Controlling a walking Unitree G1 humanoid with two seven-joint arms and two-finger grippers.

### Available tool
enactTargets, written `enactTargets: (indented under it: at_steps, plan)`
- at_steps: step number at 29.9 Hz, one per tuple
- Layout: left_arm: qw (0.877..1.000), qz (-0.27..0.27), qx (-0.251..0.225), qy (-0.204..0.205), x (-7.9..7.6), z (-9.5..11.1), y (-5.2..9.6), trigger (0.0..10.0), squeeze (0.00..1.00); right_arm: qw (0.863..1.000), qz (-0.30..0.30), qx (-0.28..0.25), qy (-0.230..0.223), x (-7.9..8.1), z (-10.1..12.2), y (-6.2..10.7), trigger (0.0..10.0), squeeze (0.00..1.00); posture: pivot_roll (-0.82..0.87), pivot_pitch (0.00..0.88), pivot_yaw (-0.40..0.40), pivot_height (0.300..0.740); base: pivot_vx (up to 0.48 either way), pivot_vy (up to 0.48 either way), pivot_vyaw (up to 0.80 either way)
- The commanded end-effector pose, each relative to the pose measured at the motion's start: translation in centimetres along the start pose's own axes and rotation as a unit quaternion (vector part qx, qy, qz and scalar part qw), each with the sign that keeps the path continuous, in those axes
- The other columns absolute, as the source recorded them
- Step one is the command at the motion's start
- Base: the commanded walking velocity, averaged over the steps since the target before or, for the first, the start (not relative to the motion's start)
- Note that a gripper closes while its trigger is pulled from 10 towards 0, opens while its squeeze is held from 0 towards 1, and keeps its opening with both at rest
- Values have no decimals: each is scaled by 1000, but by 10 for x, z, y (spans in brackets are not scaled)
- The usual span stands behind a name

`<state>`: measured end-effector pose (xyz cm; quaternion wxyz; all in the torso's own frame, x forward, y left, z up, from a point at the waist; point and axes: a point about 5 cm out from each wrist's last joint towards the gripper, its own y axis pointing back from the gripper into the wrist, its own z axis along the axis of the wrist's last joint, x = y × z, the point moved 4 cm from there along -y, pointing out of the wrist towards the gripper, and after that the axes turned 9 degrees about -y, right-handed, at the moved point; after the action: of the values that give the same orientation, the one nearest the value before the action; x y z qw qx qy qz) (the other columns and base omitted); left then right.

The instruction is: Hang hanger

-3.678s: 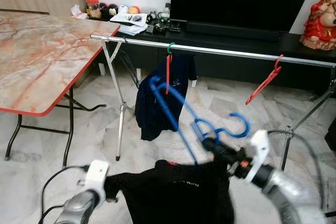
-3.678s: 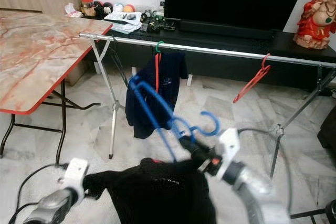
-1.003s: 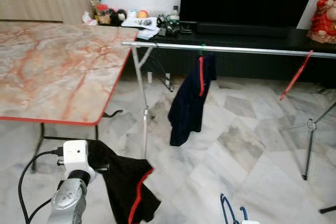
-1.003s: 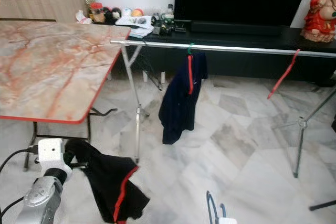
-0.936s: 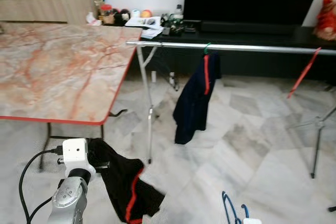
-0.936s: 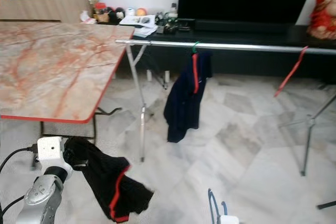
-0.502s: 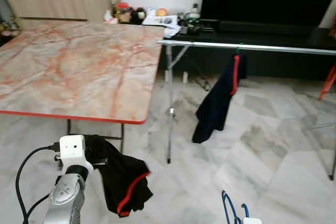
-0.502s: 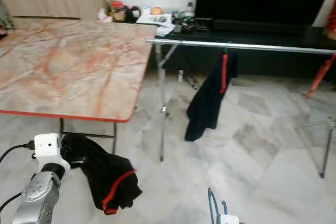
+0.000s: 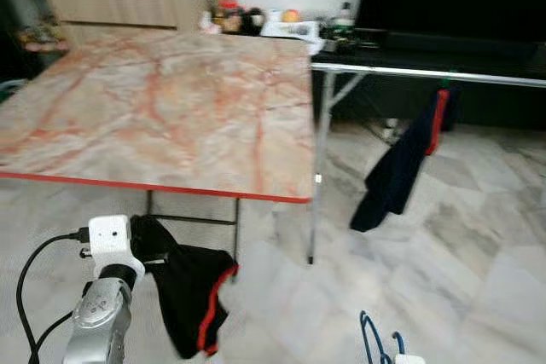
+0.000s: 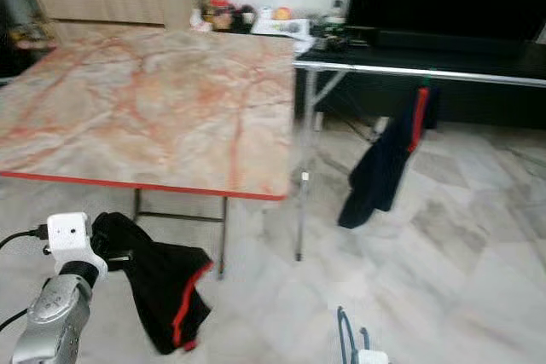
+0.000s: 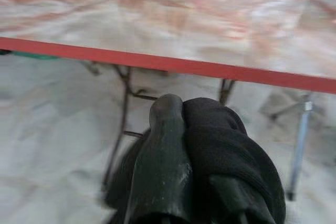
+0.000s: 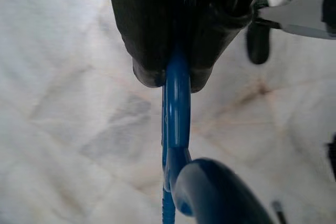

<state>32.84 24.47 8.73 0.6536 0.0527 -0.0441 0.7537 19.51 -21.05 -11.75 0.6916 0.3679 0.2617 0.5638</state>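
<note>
Two loads are in hand. The right gripper [image 12: 173,80] is pinched tight on the blue hanger [image 12: 178,108], low at the near right, where its hook [image 9: 375,345] pokes up. The left gripper [image 11: 194,171] is clamped on a black garment [image 9: 183,291] at the near left, in front of the table [image 9: 171,117]. The rail [image 9: 426,74] runs along the far right — well apart from the hanger, up and away, a dark shirt [image 9: 397,172] already on it. I judge the right arm nearer.
</note>
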Motion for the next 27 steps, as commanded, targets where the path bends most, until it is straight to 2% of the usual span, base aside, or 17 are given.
enactTargets:
  at_steps: [1, 14, 16, 27]
  plan:
    - [1000, -4, -27, 8, -3, 12, -1, 10000, 0, 1000, -12, 10, -1, -10, -7, 2, 10000, 0, 37, 55, 6, 740, 0, 0, 0]
    - [999, -24, -37, 1, -8, 16, 0, 10000, 0, 1000, -7, 11, 4, -7, -8, 2, 10000, 0, 39, 45, 7, 740, 0, 0, 0]
    - [999, -30, -33, -9, -11, 15, 0, 10000, 0, 1000, -7, 11, 5, -6, -8, 2, 10000, 0, 40, 38, 12, 740, 247, 0, 0]
    - [999, -38, -36, -5, -16, 16, -1, 10000, 0, 1000, -7, 12, 3, -5, -10, 2, 10000, 0, 41, 32, 17, 740, 326, 0, 0]
